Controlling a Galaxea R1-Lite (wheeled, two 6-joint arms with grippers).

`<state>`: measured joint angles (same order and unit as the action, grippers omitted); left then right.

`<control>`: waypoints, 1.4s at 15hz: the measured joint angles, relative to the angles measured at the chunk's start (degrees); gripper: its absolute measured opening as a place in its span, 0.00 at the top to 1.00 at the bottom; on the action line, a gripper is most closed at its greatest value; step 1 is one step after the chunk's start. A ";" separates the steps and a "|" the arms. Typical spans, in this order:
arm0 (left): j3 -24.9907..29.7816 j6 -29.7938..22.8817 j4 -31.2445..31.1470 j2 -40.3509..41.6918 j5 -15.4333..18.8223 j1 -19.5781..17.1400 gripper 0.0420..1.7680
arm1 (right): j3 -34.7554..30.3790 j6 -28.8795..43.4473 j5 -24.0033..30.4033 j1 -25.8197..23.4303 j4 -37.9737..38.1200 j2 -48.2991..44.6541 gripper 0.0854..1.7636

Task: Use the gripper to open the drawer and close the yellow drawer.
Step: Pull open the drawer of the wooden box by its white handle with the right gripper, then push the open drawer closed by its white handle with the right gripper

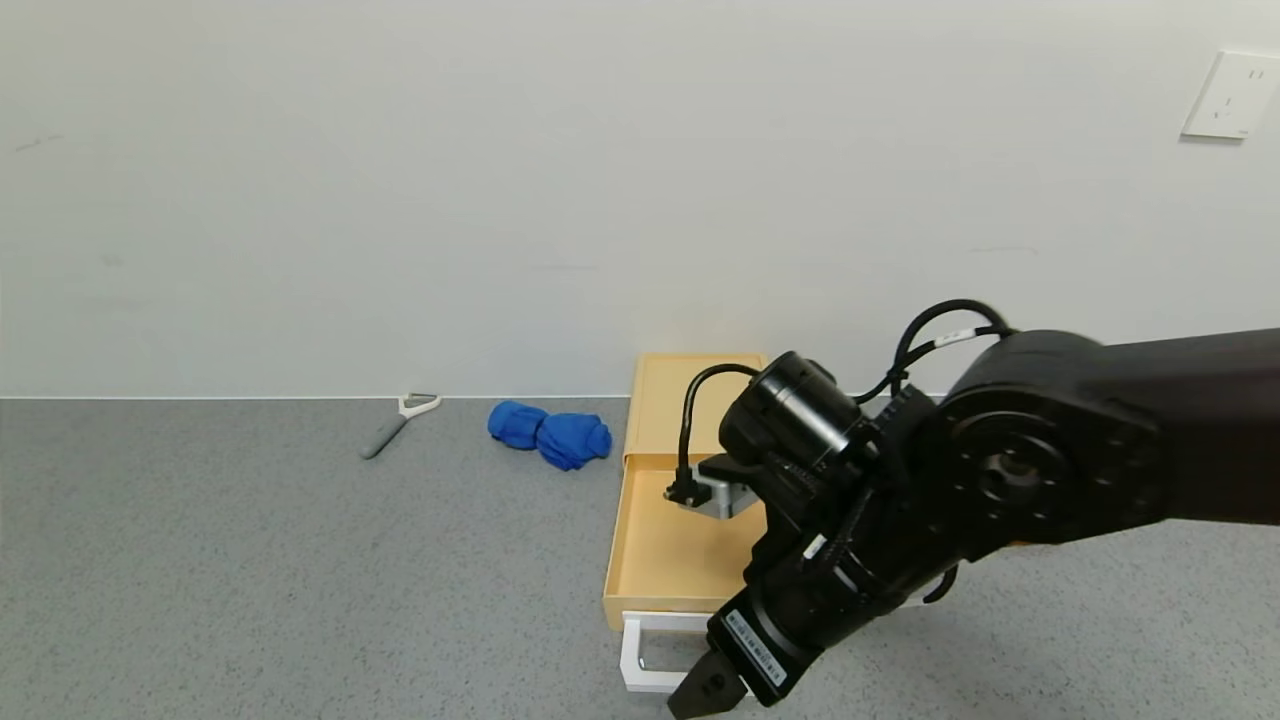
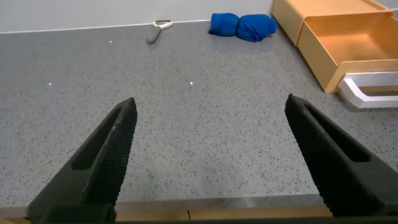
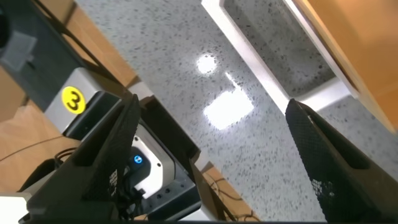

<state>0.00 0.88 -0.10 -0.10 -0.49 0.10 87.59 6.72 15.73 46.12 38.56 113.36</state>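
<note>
Grey counter (image 1: 250, 560), blue cloth (image 1: 550, 432), peeler (image 1: 398, 422)

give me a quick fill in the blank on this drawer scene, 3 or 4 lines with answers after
1. The drawer stands pulled ____ from its case.
2. Its loop handle is coloured ____.
3. The right gripper sits near the handle with its jaws ____.
4. The crumpled cloth beside the case is ____.

Missing words: out (open); white; open; blue
</note>
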 joint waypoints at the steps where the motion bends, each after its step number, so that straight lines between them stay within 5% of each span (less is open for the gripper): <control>1: 0.00 0.00 0.00 0.00 -0.02 0.00 0.03 | -1.05 0.09 -0.62 -0.28 -0.02 -2.65 0.03; 8: 0.00 0.00 0.00 0.00 -0.02 0.00 0.03 | -12.24 0.17 -7.72 -6.49 -2.07 -20.03 0.03; 14: 0.00 0.00 0.02 0.00 -0.02 0.00 0.03 | -26.40 1.38 -11.00 -13.98 -17.77 -30.51 0.03; 21: 0.00 0.00 0.00 0.00 0.00 0.00 0.03 | -39.88 4.68 -14.32 -14.97 -35.40 -38.14 0.03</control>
<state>0.00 0.88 -0.10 -0.10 -0.49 0.10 47.71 11.40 1.40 31.15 3.16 75.22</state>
